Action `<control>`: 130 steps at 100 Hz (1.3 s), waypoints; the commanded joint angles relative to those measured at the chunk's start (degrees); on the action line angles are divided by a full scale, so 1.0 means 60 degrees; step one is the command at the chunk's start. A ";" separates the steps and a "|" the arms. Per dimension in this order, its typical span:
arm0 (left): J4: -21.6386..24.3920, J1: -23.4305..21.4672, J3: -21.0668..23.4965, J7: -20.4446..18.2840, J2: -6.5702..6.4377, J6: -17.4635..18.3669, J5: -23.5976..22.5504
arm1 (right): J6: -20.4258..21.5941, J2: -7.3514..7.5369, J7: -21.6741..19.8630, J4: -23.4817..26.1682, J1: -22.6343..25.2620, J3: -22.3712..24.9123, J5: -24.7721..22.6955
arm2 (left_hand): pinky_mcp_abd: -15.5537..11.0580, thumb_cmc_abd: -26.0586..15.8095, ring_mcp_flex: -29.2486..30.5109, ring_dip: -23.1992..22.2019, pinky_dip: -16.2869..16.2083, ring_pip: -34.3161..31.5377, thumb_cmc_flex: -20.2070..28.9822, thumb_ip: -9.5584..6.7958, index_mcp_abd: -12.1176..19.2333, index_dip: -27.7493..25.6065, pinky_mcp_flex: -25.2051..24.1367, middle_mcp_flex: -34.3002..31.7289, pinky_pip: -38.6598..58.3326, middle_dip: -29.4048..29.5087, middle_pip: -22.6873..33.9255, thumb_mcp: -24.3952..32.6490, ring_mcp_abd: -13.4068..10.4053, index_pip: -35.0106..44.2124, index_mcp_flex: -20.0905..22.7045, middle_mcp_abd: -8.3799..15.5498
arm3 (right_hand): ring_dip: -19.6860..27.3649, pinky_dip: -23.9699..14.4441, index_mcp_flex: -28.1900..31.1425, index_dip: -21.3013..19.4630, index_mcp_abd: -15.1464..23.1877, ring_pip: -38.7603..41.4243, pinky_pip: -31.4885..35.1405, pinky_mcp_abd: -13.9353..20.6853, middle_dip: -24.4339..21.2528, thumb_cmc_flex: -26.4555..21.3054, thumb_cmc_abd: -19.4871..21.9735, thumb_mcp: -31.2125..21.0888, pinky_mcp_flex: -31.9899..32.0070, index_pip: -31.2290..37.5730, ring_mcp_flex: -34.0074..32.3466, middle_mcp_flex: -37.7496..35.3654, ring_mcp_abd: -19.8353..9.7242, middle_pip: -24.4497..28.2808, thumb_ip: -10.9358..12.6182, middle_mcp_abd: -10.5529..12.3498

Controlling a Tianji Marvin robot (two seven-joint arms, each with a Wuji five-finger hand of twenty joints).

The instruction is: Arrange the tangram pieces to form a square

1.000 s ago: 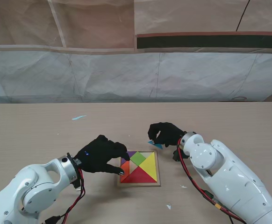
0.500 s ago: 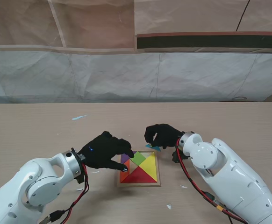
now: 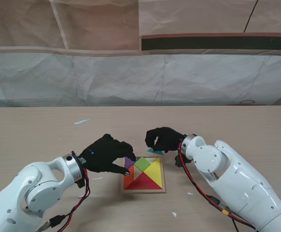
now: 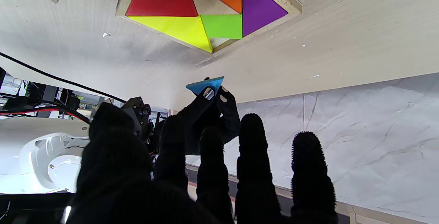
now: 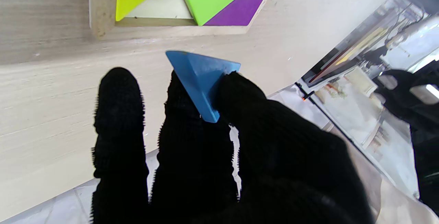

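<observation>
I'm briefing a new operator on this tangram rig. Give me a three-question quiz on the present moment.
1. True or false: the right hand holds the blue triangle.
2. Which piece lies beside the empty triangular slot in the tray? A) green square B) black disc C) white star
3. Fill in: the left hand holds ____.

Key: 1 true; 2 A; 3 nothing

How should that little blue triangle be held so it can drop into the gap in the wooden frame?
By its edges, pinched from above. The right hand already holds the blue triangle this way, thumb and a finger on opposite sides. It is thin and flat, so an edge pinch probably leaves its underside free to settle into the empty slot of the tray.
</observation>
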State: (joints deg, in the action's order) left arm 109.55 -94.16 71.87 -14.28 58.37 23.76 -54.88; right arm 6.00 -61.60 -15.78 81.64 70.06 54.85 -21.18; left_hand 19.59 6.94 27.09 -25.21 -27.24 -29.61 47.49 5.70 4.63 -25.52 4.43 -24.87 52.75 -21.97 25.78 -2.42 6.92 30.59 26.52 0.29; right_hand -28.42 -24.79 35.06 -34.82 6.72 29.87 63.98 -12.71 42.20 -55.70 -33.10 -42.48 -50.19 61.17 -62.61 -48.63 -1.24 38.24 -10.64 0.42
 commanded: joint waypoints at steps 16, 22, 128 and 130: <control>0.0090 -0.0163 0.0095 -0.0018 0.0018 -0.0042 -0.0115 | 0.0510 -0.0060 -0.0137 -0.0266 -0.0400 -0.0595 -0.0291 | -0.0071 -0.0453 0.0137 -0.0110 -0.0087 -0.0108 0.0320 -0.0265 -0.0013 -0.0098 0.0013 -0.0049 0.0174 0.0023 -0.0120 0.0002 -0.0192 0.0093 0.0272 0.0207 | -0.0125 -0.0388 0.0098 -0.0093 0.0462 0.0430 -0.0084 0.2122 0.0167 -0.0706 0.0232 -0.0356 0.0076 -0.0026 -0.0358 0.0059 -0.0488 0.0282 0.0078 0.0639; 0.0111 -0.0214 0.0129 0.0025 0.0022 -0.0043 -0.0157 | 0.0621 -0.0074 -0.0071 -0.0358 -0.0508 -0.0741 -0.0366 | -0.0060 -0.0447 0.0141 -0.0109 -0.0089 -0.0107 0.0323 -0.0265 -0.0023 -0.0098 0.0017 -0.0051 0.0177 0.0024 -0.0121 0.0002 -0.0189 0.0094 0.0274 0.0207 | -0.0124 -0.0392 0.0099 -0.0088 0.0488 0.0432 -0.0112 0.2150 0.0168 -0.0712 0.0243 -0.0341 0.0127 -0.0022 -0.0332 0.0060 -0.0487 0.0278 0.0079 0.0664; 0.0192 -0.0600 0.0234 0.0361 0.0065 -0.0278 -0.0374 | 0.2045 -0.0471 0.5533 -0.2938 -0.1037 -0.2585 -0.4686 | -0.0084 -0.0461 0.0161 -0.0114 -0.0089 -0.0120 0.0321 -0.0265 -0.0018 -0.0104 0.0024 -0.0070 0.0178 0.0022 -0.0116 0.0001 -0.0192 0.0108 0.0303 0.0211 | 0.0469 -0.0130 -0.0095 0.0362 0.0989 0.0901 -0.0272 0.2533 -0.0409 -0.0423 0.0381 -0.0639 0.0120 0.0760 -0.0068 0.0266 -0.0755 0.0936 -0.0015 0.1085; 0.0196 -0.0609 0.0236 0.0364 0.0066 -0.0286 -0.0379 | 0.2065 -0.0464 0.5554 -0.2934 -0.1022 -0.2587 -0.4712 | -0.0081 -0.0448 0.0158 -0.0113 -0.0090 -0.0118 0.0330 -0.0266 -0.0020 -0.0104 0.0029 -0.0069 0.0181 0.0022 -0.0117 0.0002 -0.0192 0.0107 0.0302 0.0204 | 0.0484 -0.0107 -0.0106 0.0373 0.0999 0.0900 -0.0294 0.2568 -0.0426 -0.0417 0.0382 -0.0621 0.0138 0.0773 -0.0063 0.0274 -0.0755 0.0943 -0.0016 0.1095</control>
State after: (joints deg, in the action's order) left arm 110.39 -97.38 73.25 -11.40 58.56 22.41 -56.98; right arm 17.84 -64.16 17.82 63.61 63.41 39.31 -48.75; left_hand 19.59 6.94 27.09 -25.21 -27.24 -29.61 47.49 5.70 4.63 -25.52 4.43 -24.87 52.75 -21.97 25.78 -2.42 6.92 30.82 27.07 0.29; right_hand -25.52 -25.40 35.06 -33.39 10.80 33.12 62.91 -12.71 40.81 -55.72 -32.36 -43.31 -49.40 64.30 -62.57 -48.09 -1.25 41.82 -10.64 5.29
